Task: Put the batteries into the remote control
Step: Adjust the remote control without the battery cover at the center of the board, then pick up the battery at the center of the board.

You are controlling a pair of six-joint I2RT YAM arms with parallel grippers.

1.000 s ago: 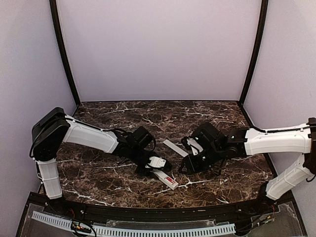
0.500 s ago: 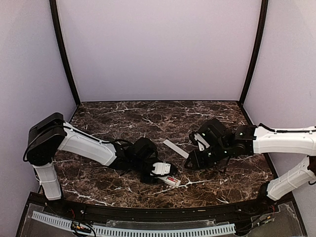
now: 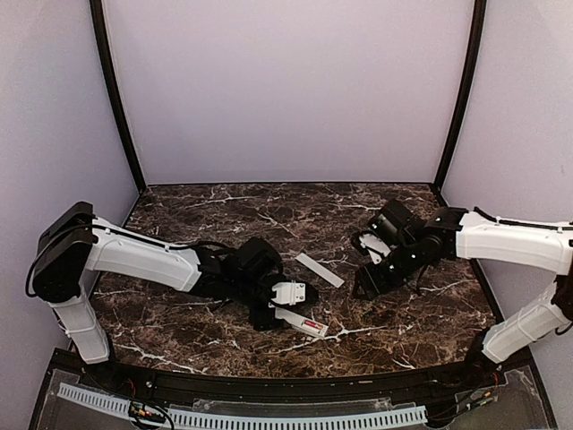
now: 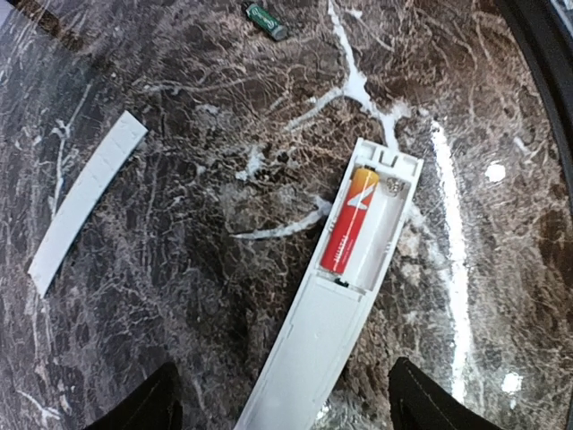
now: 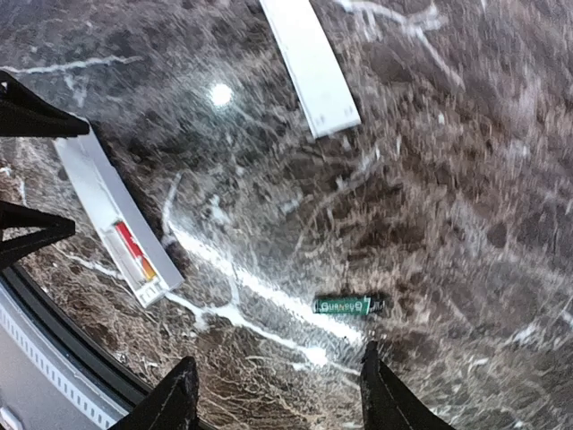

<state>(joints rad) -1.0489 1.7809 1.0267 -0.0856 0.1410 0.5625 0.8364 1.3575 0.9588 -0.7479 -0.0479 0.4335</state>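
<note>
The white remote control (image 4: 327, 349) lies back-up on the marble, also in the top view (image 3: 299, 322) and right wrist view (image 5: 103, 202). Its slot holds the red battery (image 4: 350, 220); the bay beside it is empty. My left gripper (image 4: 285, 408) is open, its fingers on either side of the remote's closed end, low over it (image 3: 276, 309). The green battery (image 5: 343, 305) lies loose on the table, also at the top of the left wrist view (image 4: 266, 20). My right gripper (image 5: 277, 390) is open and empty above the table (image 3: 365, 285), the green battery just beyond its right fingertip (image 5: 380, 381).
The thin flat white cover plate (image 3: 320, 270) lies between the two arms, also in the left wrist view (image 4: 85, 202) and right wrist view (image 5: 311, 63). The table's black front rim (image 5: 54, 358) is close to the remote's open end.
My right gripper has drawn back to the right, away from the remote. My left arm has risen a little over the remote's closed end. The remote has stayed about where it was.
</note>
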